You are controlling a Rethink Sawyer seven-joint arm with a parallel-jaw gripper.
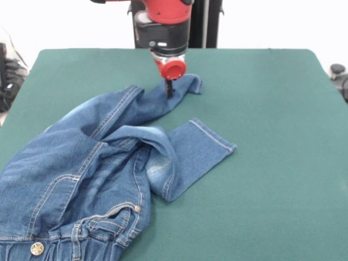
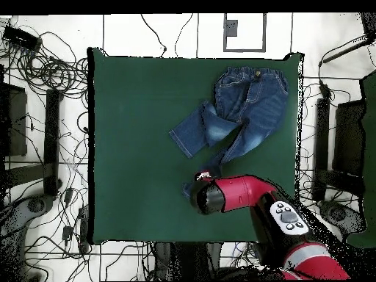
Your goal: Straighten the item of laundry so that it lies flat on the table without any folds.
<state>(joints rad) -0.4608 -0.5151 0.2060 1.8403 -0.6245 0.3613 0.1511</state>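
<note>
The small blue denim jeans lie crumpled on the left half of the dark green table. The waistband with its metal button is at the near left corner. One leg is folded across the other, with its cuff pointing right. The other leg runs up to the far middle. My gripper comes straight down on that leg just short of its cuff, its dark fingers close together in the cloth. In the overhead view the jeans lie at the table's upper right, and the red arm reaches over one leg.
The robot's pedestal stands behind the far edge. A dark object sits off the table's right side. Cables and stands surround the table on the floor. The jeans' waistband reaches the table's near edge.
</note>
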